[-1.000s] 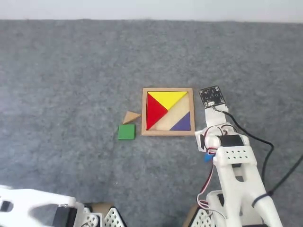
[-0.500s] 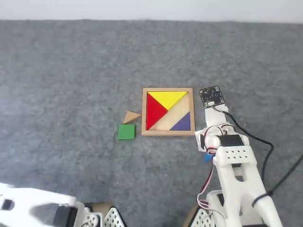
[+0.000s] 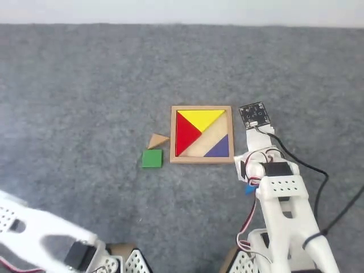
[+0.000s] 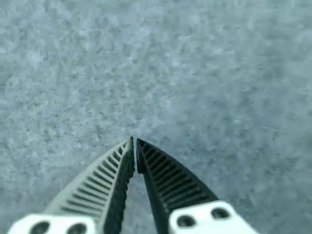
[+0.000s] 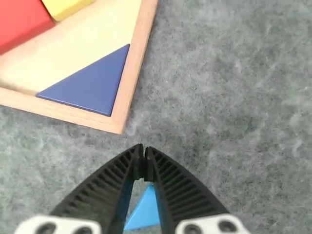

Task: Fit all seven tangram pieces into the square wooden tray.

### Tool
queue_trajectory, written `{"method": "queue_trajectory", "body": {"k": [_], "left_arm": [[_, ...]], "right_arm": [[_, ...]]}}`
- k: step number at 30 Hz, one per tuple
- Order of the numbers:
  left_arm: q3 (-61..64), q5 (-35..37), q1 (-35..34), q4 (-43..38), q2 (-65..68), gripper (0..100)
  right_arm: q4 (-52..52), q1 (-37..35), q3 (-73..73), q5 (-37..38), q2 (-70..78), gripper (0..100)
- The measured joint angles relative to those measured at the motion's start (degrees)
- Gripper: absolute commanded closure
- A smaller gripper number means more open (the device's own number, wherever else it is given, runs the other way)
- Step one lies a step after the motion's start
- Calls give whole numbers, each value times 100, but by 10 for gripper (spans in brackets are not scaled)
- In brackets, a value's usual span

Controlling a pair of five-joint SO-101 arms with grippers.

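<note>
Since the right gripper (image 5: 145, 148) is pinched shut on nothing, just off the tray (image 5: 127, 92) corner with the light blue triangle (image 5: 144, 214) lying under it, I'd guess that piece goes next; the left gripper (image 4: 134, 142) is closed too, over carpet (image 4: 195, 73).

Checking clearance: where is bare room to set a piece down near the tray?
Free: the carpet beyond the tray and left of the green square; inside, the bare band between red triangle and blue triangle. Crowded: tan triangle by the left rim, light blue triangle beneath the right hand.
</note>
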Motion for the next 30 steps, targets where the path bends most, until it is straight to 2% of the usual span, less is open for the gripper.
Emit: {"method": "queue_trajectory", "body": {"k": [3,5,8,11,14,17,21,26,30], "left_arm": [[536,-123,281,79,-642,990],[1327,-484,510,79,-1292,990],[3209,-1081,1020,97,-2664,990],[5635,-1451,1688,-35,-4448,990],[8264,-1600,2470,-923,-6470,990],[10857,-1662,3209,-2198,-8536,989],[13829,-1802,3868,-3622,-10945,988],[15815,-2655,4791,-3930,-12862,988],[16712,-2716,4967,-4237,-13908,988]], "right_arm": [[-70,9,0,0,0,990],[-105,0,26,0,0,991],[-105,9,26,0,0,990],[-123,88,132,9,-35,990],[-123,211,141,9,-44,989],[26,413,123,53,-211,988],[1125,413,-246,299,-431,967],[2233,431,-633,985,-484,802],[2356,440,-782,2127,-492,758]]}}
